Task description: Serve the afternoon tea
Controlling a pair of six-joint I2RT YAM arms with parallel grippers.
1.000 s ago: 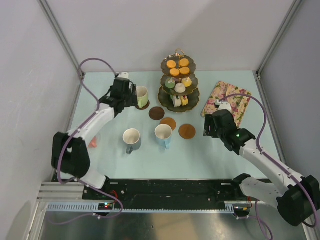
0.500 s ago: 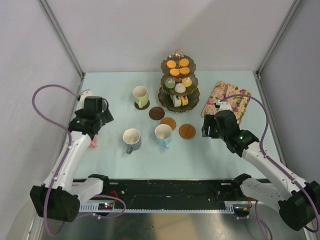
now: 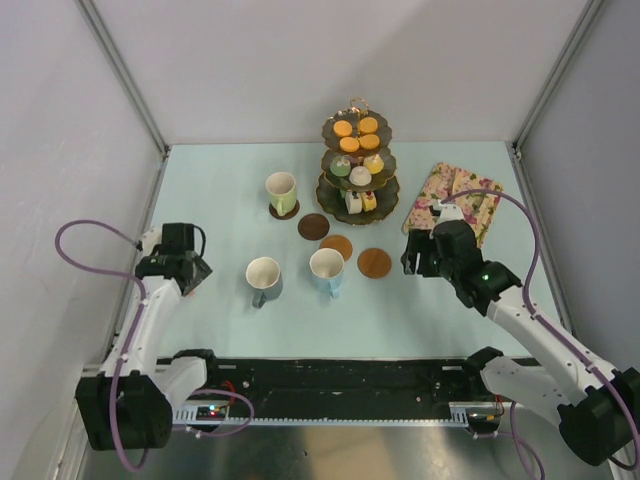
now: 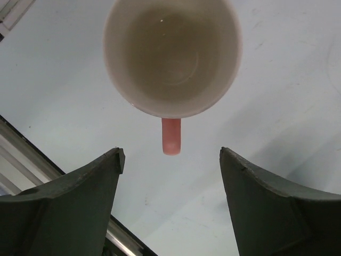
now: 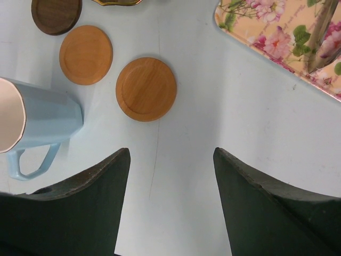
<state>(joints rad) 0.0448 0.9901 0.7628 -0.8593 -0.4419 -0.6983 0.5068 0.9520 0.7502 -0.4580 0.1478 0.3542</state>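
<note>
Swinging back from the yellow-green mug (image 3: pixel 281 190) at the far side, the left arm now hangs low near the table's (image 3: pixel 220 170) front left edge, while the right arm has barely shifted. The left gripper (image 4: pixel 171 166) has its fingers spread wide with nothing between them. A pink mug (image 4: pixel 170 53) stands upright just ahead of these fingers, its handle pointing back toward the gap, touching neither finger.

The right gripper (image 5: pixel 171 154) is also parted and empty, over bare table. Far ahead of its fingers stands a dark three-tier stand (image 3: pixel 385 207) carrying small cakes (image 3: pixel 356 135). A floral tray (image 5: pixel 277 37) lies ahead and to the right of these fingers. A blue mug (image 5: pixel 42 120) stands just beyond the left finger, and a grey mug (image 3: pixel 264 277) farther left. Three empty coasters run ahead and left: a light one (image 5: pixel 146 89) nearest, another light one (image 5: pixel 86 54), then a dark one (image 5: pixel 56 15). The yellow-green mug sits on a fourth.
</note>
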